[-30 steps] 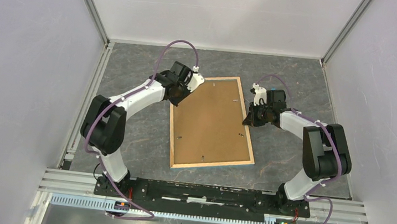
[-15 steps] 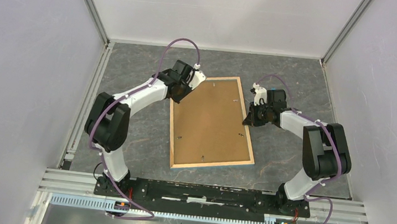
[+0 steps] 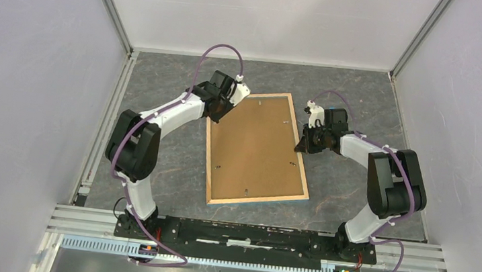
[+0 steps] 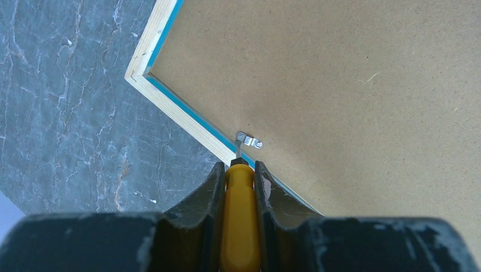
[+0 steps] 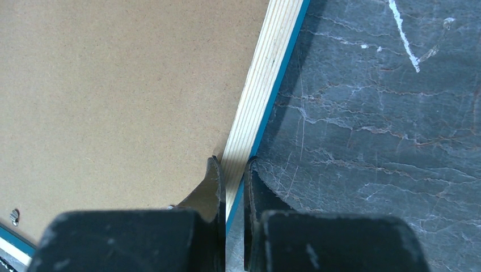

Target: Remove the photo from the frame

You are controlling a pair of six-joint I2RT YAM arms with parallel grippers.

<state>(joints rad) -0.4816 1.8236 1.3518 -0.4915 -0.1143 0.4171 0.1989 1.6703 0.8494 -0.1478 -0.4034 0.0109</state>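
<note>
The frame (image 3: 257,151) lies face down on the table, its brown back (image 4: 351,85) up, edged in light wood and blue. The photo is hidden beneath that back. At the frame's far left corner my left gripper (image 3: 227,109) (image 4: 238,165) is shut on a yellow-handled screwdriver (image 4: 241,215). Its metal tip touches a small metal tab (image 4: 249,140) by the wood edging. My right gripper (image 3: 303,144) (image 5: 233,164) is shut, its fingers almost together over the wood edging (image 5: 266,79) of the frame's right side. I cannot tell whether they touch it.
Grey marbled tabletop (image 3: 154,161) surrounds the frame. White enclosure walls (image 3: 34,87) stand at the left, back and right. Other small tabs (image 3: 246,190) dot the frame's back near its edges. The arms' base rail (image 3: 235,233) runs along the near edge.
My left arm has shifted a little toward the far side, carrying the screwdriver along the frame's far left corner. The right arm and the frame have not moved.
</note>
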